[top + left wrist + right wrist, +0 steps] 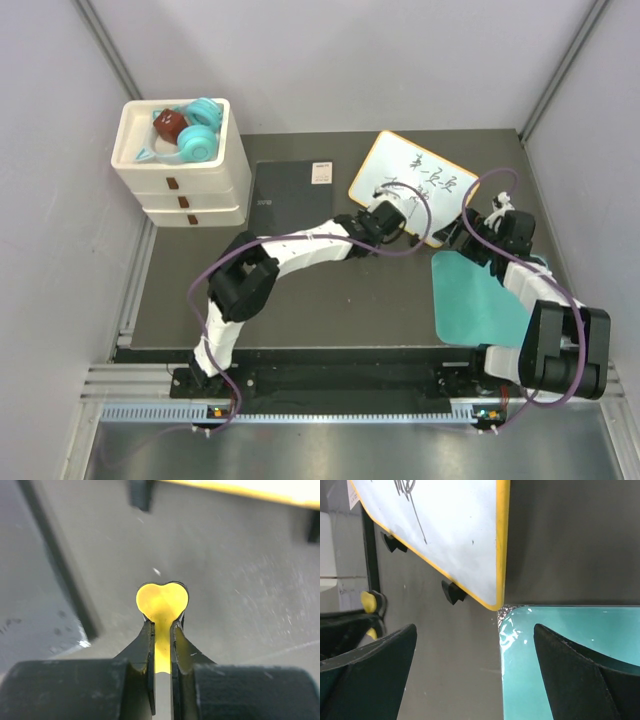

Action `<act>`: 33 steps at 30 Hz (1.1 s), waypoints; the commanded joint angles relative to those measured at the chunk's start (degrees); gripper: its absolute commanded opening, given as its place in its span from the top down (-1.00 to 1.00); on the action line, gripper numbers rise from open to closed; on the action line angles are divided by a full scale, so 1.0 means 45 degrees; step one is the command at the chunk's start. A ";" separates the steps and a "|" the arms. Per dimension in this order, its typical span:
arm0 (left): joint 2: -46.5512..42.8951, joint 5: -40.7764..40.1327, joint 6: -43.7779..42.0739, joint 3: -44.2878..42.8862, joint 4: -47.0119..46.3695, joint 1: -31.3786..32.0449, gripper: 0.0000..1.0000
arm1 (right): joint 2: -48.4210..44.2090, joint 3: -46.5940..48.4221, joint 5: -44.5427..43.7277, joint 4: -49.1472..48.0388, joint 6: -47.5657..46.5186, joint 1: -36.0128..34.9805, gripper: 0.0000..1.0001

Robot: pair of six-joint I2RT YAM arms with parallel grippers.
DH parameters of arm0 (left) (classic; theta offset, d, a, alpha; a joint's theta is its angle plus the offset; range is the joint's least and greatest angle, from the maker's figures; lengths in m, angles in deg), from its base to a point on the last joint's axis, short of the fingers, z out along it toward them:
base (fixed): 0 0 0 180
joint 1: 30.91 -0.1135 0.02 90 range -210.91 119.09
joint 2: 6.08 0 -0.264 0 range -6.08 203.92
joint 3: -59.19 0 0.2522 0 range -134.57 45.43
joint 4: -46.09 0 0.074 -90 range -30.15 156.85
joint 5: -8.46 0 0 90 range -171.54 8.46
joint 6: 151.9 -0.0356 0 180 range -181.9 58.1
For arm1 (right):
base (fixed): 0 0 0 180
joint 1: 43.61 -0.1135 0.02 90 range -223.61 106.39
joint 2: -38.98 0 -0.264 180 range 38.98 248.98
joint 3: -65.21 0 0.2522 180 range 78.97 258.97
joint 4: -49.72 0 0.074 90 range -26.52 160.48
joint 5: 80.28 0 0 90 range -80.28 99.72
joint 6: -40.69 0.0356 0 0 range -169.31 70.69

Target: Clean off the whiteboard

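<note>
Left pincer (pixel 162 627) clamped narrow on yellow heart-shaped piece (pixel 162 599). Right pincer (pixel 474 630) spread wide, over far-left corner of teal mat (pixel 470 300). Whiteboard (pixel 410 185) lies on bench (pixel 330 310) just beyond mat, near corner at mat's far-left corner. Long axis diagonal to mat's edges: far-left to near-right. Dark handwriting on face.

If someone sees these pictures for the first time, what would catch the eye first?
The whiteboard with dark handwriting, lying askew at the table's far right. Next, the yellow heart-shaped piece clamped in the left gripper, and the teal mat beside the board's near corner.
</note>
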 commanded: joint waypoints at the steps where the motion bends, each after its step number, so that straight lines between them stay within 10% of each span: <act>1: -0.1764 0.1842 -0.0871 0.0795 -0.2330 -0.0976 1.00 | 0.0316 -0.0125 0.0296 -0.2336 0.0292 0.0206 -0.98; 33: 0.1963 0.3429 -0.2103 -0.3305 -0.6961 -0.2501 1.00 | 0.6293 0.0851 0.3185 -0.9077 0.3319 0.0323 -0.42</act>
